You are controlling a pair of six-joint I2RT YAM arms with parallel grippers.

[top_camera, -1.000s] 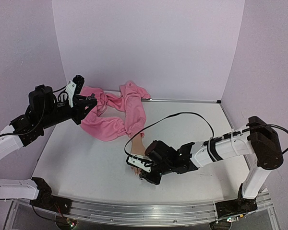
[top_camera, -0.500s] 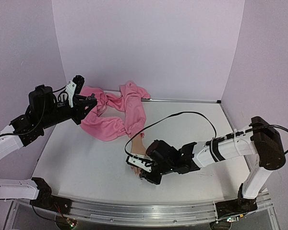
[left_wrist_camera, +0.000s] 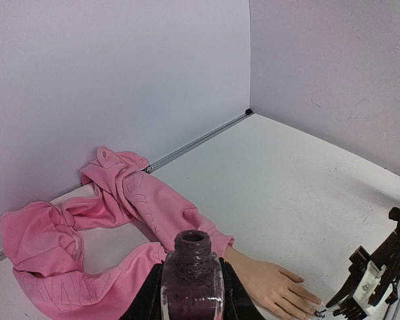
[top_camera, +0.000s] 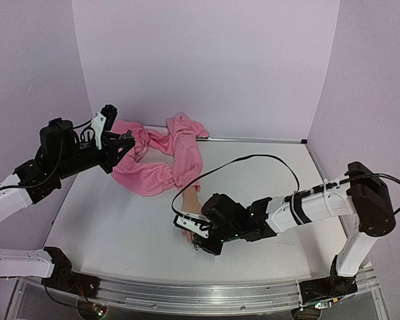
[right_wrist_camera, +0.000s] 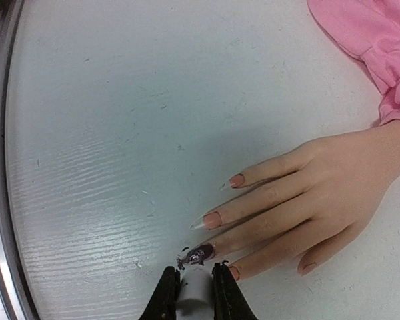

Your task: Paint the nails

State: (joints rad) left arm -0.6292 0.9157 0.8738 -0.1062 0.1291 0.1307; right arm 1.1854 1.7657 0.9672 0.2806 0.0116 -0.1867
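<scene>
Top view looks down over the whole table [top_camera: 120, 227] from 6 o'clock. Left wrist looks across from 10 o'clock; right wrist sits close above the mannequin hand [right_wrist_camera: 320, 193], seen by all.

Of the nails [right_wrist_camera: 213, 219], one is dark purple, the others skin-toned.

Pictured from my remote console: my left arm [top_camera: 3, 199] and right arm [top_camera: 313, 203] pair white tubular links with bulky black joint housings, each rising from a black base [top_camera: 57, 267]. A thin black cable [top_camera: 253, 159] loops off the right arm. White plates [top_camera: 100, 123] edge the wrists. The right gripper [right_wrist_camera: 192, 279] has black fingers [right_wrist_camera: 165, 300].
</scene>
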